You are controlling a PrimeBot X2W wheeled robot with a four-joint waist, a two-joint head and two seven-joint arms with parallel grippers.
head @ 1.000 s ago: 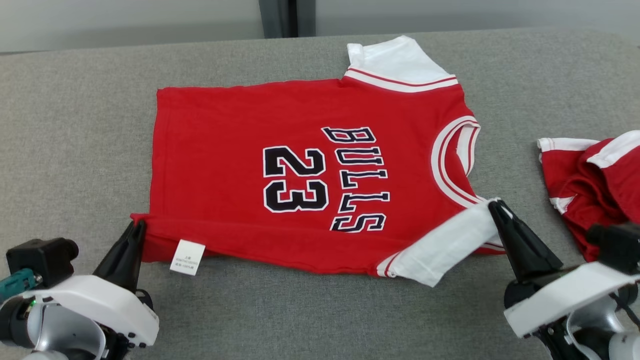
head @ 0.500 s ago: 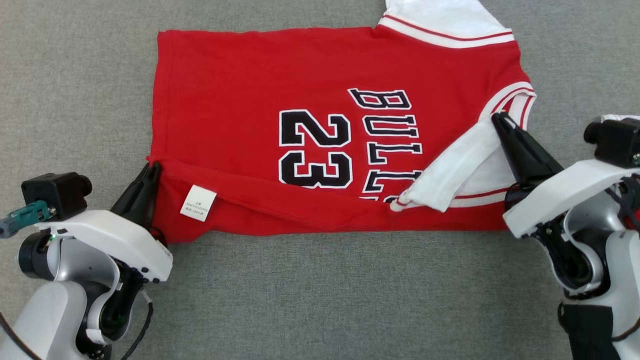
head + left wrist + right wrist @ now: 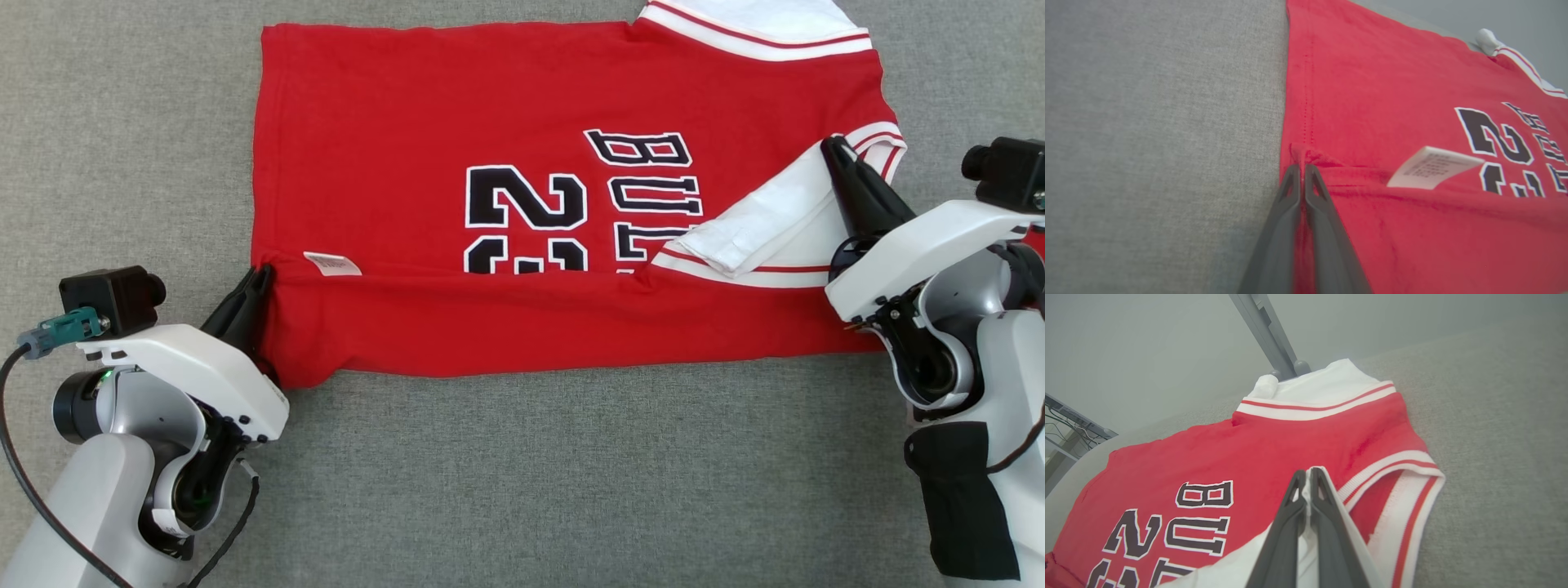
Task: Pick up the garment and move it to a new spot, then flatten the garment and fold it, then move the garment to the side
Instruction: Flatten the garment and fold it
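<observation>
The garment (image 3: 457, 106) is a red jersey with white sleeves and black "BULLS 23" lettering, spread on the grey surface (image 3: 122, 122). Its near long edge is folded over the body, covering the lower part of the lettering. My left gripper (image 3: 263, 273) is shut on the red hem corner (image 3: 1302, 153), with a white care label (image 3: 1433, 167) poking out just beside it. My right gripper (image 3: 834, 145) is shut on the white sleeve (image 3: 1306, 494), which lies drawn over the jersey near the striped collar (image 3: 1400, 469). The far sleeve (image 3: 1323, 390) lies flat at the back.
Grey fabric surface extends all around the jersey, with open room in front (image 3: 531, 474) and to the left. In the right wrist view a grey post (image 3: 1265, 330) and a pale wall stand beyond the far edge.
Both grippers have carried the near edge of the jersey farther across its body, so the fold now hides more of the lettering. The head camera has tilted down; the second red garment at right is out of frame.
</observation>
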